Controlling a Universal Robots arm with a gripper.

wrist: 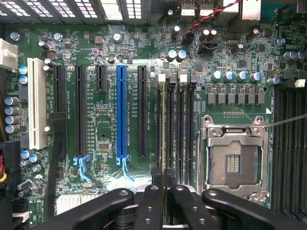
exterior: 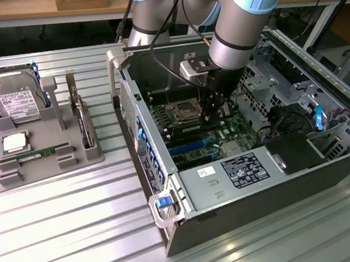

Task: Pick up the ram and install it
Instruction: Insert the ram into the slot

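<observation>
Open computer case [exterior: 243,186] on the ribbed metal table [exterior: 60,230], grey tray [exterior: 39,145] near the table's far corner holding a hard drive [exterior: 15,98] and processor chip [exterior: 15,143], blue slot [wrist: 122,112] on the motherboard [wrist: 230,62]

Ribbed metal table [exterior: 60,230], wooden workbench [exterior: 18,10] behind

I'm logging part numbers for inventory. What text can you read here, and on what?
Nothing reads clearly enough to quote.
Hard drive label: print too small.
Power supply label: too small.
White sticker beside it: too small.
Motherboard slot markings: blurred.
Memory stick in the tray, white label: too small.
</observation>
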